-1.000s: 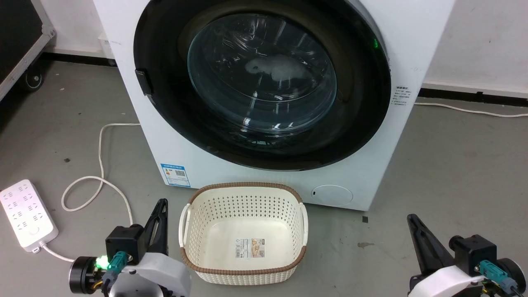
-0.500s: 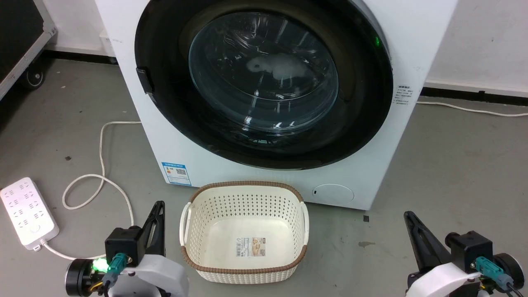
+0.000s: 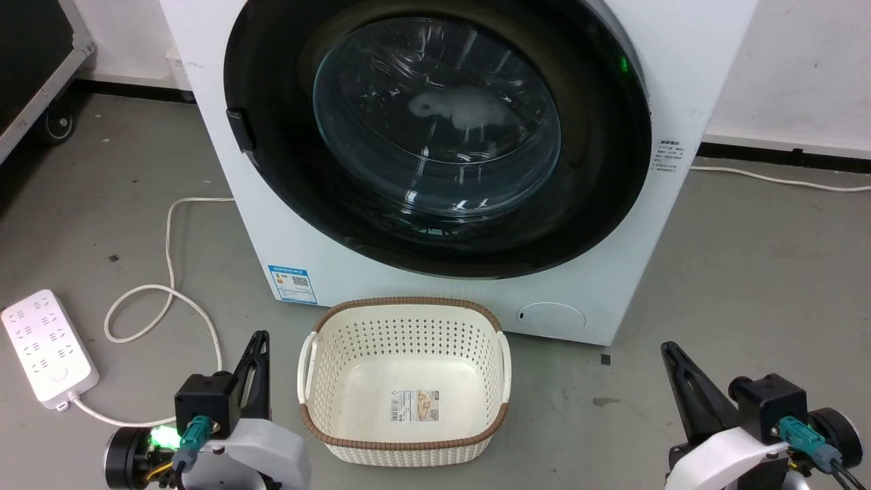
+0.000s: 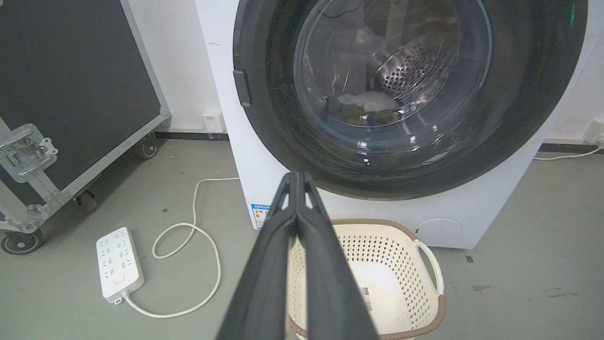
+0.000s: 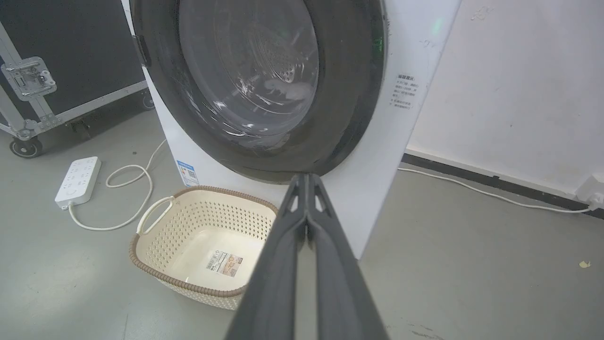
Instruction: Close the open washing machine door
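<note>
The stiff, heavy-looking door (image 3: 435, 136), upper centre, likely needs a rim push; left gripper (image 3: 260, 337) and right gripper (image 3: 668, 348) are pinched together.

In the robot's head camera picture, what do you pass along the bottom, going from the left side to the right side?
power strip → left claw → basket → right claw
</note>
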Motion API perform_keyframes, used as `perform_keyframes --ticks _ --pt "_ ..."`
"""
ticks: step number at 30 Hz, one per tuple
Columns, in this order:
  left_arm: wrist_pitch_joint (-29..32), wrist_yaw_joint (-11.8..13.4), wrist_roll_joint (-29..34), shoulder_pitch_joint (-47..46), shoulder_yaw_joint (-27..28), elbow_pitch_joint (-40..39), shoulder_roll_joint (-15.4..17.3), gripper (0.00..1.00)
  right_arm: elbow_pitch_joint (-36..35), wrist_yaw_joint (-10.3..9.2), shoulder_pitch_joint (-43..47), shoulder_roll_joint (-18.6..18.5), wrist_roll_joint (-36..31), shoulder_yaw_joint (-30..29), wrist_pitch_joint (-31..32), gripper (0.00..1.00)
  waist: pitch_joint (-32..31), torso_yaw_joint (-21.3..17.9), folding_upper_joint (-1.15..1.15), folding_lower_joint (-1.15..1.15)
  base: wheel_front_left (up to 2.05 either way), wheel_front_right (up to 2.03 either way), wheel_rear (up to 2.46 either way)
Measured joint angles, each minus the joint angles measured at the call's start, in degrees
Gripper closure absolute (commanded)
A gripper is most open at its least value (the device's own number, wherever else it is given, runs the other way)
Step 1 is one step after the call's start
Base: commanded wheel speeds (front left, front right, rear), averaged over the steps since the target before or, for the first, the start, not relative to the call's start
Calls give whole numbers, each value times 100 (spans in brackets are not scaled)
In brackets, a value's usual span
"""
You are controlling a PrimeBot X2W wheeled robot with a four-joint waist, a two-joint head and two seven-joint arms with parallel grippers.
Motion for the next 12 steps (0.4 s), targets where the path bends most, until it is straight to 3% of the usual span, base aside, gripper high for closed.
perform_keyframes --ticks 12 --pt "0 0 -1 0 13 -5 -7 100 -3 0 -1 0 0 4 2 100 0 0 0 0 0 0 0"
